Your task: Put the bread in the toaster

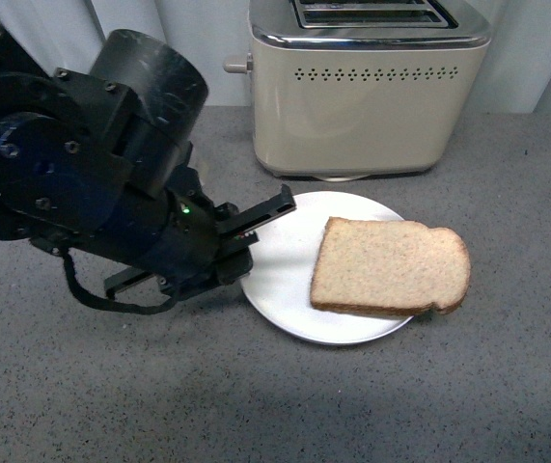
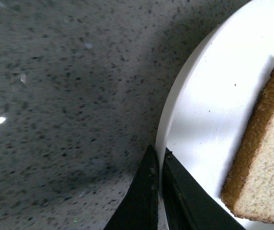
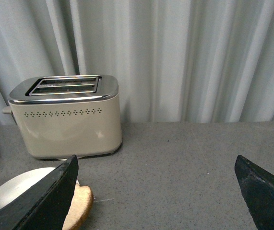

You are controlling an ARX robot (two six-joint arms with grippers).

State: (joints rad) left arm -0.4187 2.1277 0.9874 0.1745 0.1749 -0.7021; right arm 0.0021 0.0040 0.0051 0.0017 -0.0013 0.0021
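Observation:
A slice of brown bread (image 1: pixel 391 267) lies flat on a white plate (image 1: pixel 280 275), overhanging its right rim. The cream toaster (image 1: pixel 362 87) with a chrome top stands just behind the plate. My left gripper (image 1: pixel 256 227) is shut on the plate's left rim; the left wrist view shows its black fingers (image 2: pixel 148 191) pinching the rim (image 2: pixel 170 120), with the bread's crust (image 2: pixel 252 139) close by. My right gripper (image 3: pixel 156 165) is open and empty over bare counter, out of the front view; its view shows the toaster (image 3: pixel 67 122), the bread's edge (image 3: pixel 79 208) and the plate (image 3: pixel 12 189).
A grey speckled counter (image 1: pixel 285 405) carries everything. Pale curtains (image 3: pixel 189 57) hang behind the toaster. The toaster's side knob (image 1: pixel 236 65) sticks out to the left. My left arm's bulk (image 1: pixel 72 174) fills the left of the front view.

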